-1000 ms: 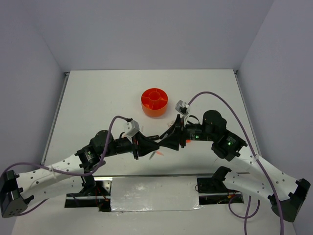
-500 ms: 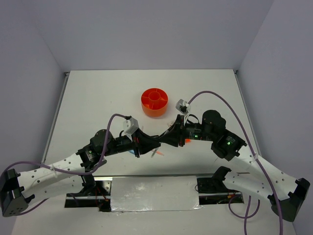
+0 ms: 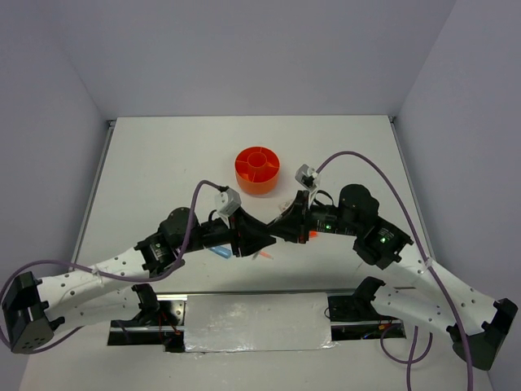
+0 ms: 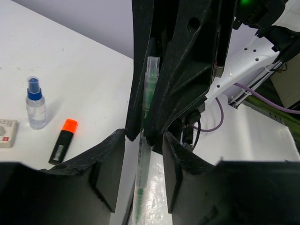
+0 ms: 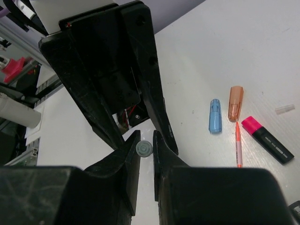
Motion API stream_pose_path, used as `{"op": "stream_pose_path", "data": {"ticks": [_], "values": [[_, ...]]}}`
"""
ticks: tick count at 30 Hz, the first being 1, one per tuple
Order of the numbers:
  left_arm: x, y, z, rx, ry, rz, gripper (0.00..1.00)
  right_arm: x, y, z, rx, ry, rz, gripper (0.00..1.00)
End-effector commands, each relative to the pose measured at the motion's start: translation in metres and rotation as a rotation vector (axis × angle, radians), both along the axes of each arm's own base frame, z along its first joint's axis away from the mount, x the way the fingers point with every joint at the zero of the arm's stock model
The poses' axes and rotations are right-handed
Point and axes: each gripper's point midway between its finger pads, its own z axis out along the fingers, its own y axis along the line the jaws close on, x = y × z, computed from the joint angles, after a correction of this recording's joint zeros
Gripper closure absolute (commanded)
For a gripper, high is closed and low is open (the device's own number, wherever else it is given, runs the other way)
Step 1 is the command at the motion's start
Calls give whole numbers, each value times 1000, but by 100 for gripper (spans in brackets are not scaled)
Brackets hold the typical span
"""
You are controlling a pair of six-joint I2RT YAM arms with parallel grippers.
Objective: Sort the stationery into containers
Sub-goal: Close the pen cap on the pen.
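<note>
**Handover, as seen from my console**

1. Left claw (image 4: 144, 138): fingers apart, with a strip of daylight on each side of the grey pen (image 4: 146, 108) that runs between them. I see no contact with it.
2. Grey pen: clear barrel with green inside. It is held off the counter (image 3: 163, 163) and runs lengthwise from between the left claw's fingers into the right claw.
3. Right claw (image 5: 145, 138): tip to tip with the left claw and clamped on the pen. In its own view the pen's round end sits pinched between the two pads.
4. Orange-ended highlighter (image 4: 62, 142): lying flat on the counter, near the left claw on its left side.
5. White eraser (image 4: 5, 133): further left of that claw, cut by the frame edge.
6. Blue-capped bottle (image 4: 35, 104): upright, just beyond the eraser and highlighter.
7. Blue capsule (image 5: 215, 116) and orange capsule (image 5: 235, 97): side by side on the counter, to the right of the right claw.
8. Pink pen (image 5: 238, 145): just past the capsules from that claw, its tip close to the orange capsule's end.
9. Pink-ended highlighter (image 5: 267, 139): just beside the pink pen, on the side away from the claw.
10. Orange tub (image 3: 257, 170): from above, it stands further up the counter beyond both claws, well apart from them. Its compartments surround a central cup, and I cannot make out their contents.
</note>
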Motion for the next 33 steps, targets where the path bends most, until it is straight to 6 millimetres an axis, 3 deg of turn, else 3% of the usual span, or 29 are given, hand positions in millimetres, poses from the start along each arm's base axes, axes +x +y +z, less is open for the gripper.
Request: {"op": "stream_pose_path", "data": {"ticks": [1, 4, 5, 6, 9, 11, 12, 14, 16, 19, 24, 26, 33], "values": [[-8, -8, 23, -55, -38, -65, 50, -2, 0, 18, 30, -53, 6, 100], [-9, -9, 16, -41, -30, -75, 55, -1, -2, 21, 30, -63, -1, 100], [-9, -10, 15, -39, -28, -79, 58, -1, -2, 22, 32, -65, -1, 100], [-10, -9, 15, -41, -29, -80, 67, -2, -2, 22, 32, -66, -1, 100], [-12, -9, 13, -38, -30, -89, 75, -2, -3, 24, 32, -69, -6, 100], [-12, -8, 12, -32, -30, -87, 87, -2, -3, 25, 34, -69, -3, 100], [-12, -8, 13, -33, -34, -87, 99, -4, -3, 25, 38, -67, 6, 100], [-13, -7, 14, -43, -38, -89, 100, -5, -2, 27, 54, -66, 14, 93], [-14, -4, 18, -67, -44, -84, 100, -8, -1, 29, 75, -70, 30, 71], [-14, -1, 21, -83, -52, -70, 100, -14, -1, 34, 98, -78, 59, 53], [-11, 3, 26, -99, -59, -40, 100, -20, -2, 42, 117, -90, 77, 31], [-8, 3, 25, -93, -45, -27, 100, -20, -4, 45, 123, -93, 68, 16], [-12, -1, 23, -99, -38, -59, 100, -4, -9, 54, 167, -118, -41, 19]]}}
